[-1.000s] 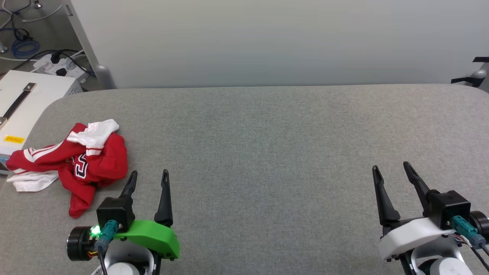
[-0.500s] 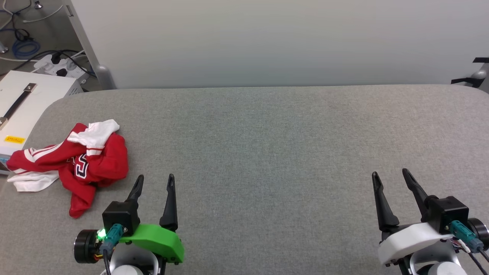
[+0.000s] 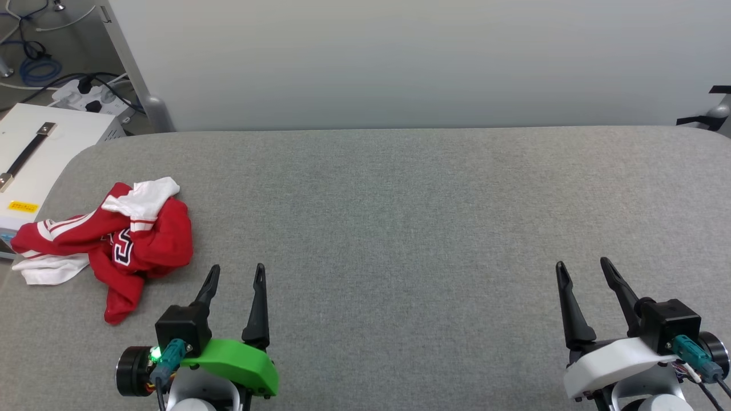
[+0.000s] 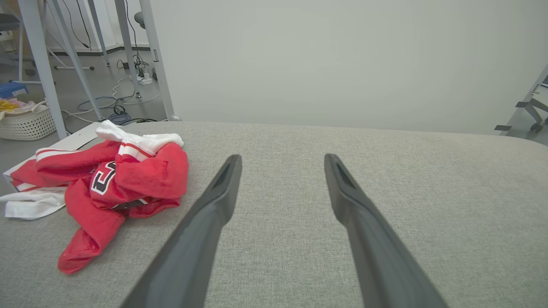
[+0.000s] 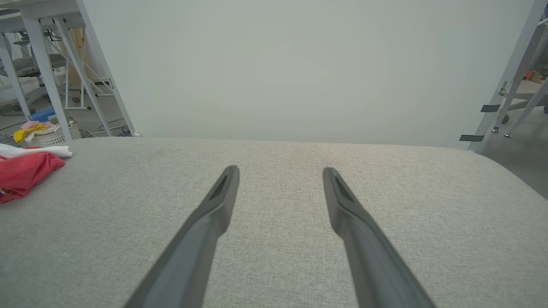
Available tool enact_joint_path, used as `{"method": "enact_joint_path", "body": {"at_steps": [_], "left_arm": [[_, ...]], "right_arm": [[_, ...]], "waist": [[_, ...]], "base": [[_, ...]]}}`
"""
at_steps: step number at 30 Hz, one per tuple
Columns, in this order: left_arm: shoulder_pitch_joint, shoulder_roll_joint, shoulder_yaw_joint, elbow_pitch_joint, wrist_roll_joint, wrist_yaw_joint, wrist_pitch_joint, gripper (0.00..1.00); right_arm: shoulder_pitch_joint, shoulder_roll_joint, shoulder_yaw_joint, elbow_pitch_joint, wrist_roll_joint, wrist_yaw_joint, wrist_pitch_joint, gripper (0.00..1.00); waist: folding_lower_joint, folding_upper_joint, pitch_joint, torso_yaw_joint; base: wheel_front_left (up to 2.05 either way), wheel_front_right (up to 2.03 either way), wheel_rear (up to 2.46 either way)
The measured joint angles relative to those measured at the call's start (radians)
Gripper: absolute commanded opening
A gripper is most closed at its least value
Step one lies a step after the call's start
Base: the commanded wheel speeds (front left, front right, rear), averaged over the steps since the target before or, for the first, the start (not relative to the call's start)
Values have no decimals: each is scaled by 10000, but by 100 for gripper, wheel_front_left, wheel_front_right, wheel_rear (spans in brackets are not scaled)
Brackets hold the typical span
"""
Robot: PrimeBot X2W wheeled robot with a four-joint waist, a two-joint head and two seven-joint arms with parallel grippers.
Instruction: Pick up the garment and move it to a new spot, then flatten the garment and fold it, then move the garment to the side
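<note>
The grey table (image 3: 400, 200) stretches wide and open toward its rounded right corner. The garment (image 3: 148, 240) lies crumpled at the table's left edge, beside a white box (image 3: 34, 154). The left wrist view adds a basket (image 4: 25, 124) on the floor beyond. The left pincer (image 3: 238, 266), spread, stands just right of the garment, not touching. The right pincer (image 3: 582, 262), also spread, is well apart.

We saw a grey fabric worktop (image 3: 400, 200) against a plain pale wall (image 3: 400, 57), cables (image 3: 34, 67) lying on the floor (image 3: 71, 34) beside.
</note>
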Motion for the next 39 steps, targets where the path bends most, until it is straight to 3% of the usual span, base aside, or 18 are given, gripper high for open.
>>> {"method": "enact_joint_path", "body": {"at_steps": [17,39], "left_arm": [[-1,-2,-86,203,-199,0,-345,100],[-2,-6,-167,587,-435,-105,-807,100]], "right_arm": [[3,2,159,153,265,0,-339,100],[19,13,840,456,614,0,-809,100]], "waist": [[0,0,55,541],[0,0,155,2975]], "base": [[0,0,0],[0,0,0]]}}
